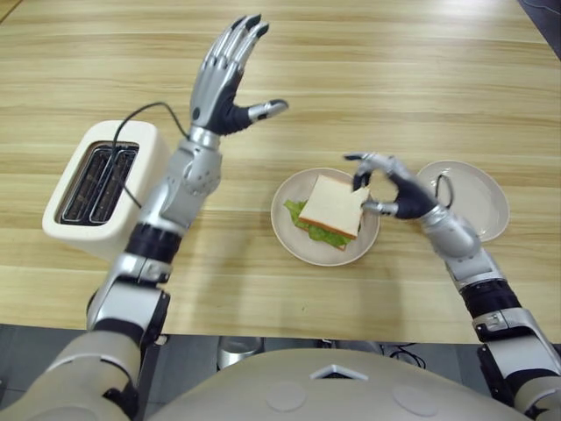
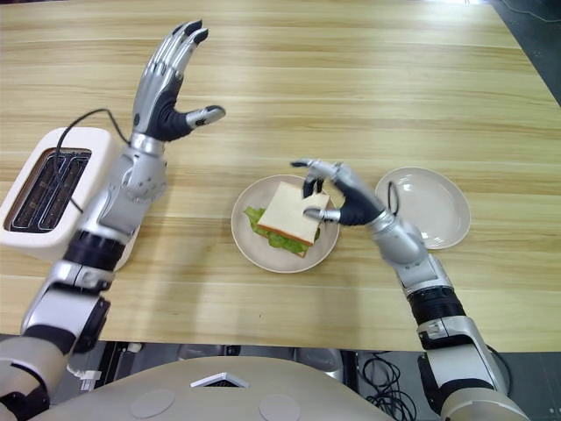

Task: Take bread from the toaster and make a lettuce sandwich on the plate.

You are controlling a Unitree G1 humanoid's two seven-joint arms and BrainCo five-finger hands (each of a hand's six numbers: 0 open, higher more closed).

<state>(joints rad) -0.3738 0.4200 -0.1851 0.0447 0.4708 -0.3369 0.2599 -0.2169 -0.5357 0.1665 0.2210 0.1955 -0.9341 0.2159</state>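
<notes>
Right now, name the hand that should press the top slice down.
Right. The right hand hovers by the bread on the plate; the left hand is raised open over bare table, far from it.

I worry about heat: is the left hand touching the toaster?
Apart. The left eye view shows the left hand raised open over bare table, well clear of the toaster.

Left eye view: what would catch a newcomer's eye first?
A white-bread sandwich with green lettuce lies on a round beige plate at the middle of the wooden table, with the robot's right hand at its right edge. The left hand is raised open above the table, beyond and right of the cream toaster.
</notes>
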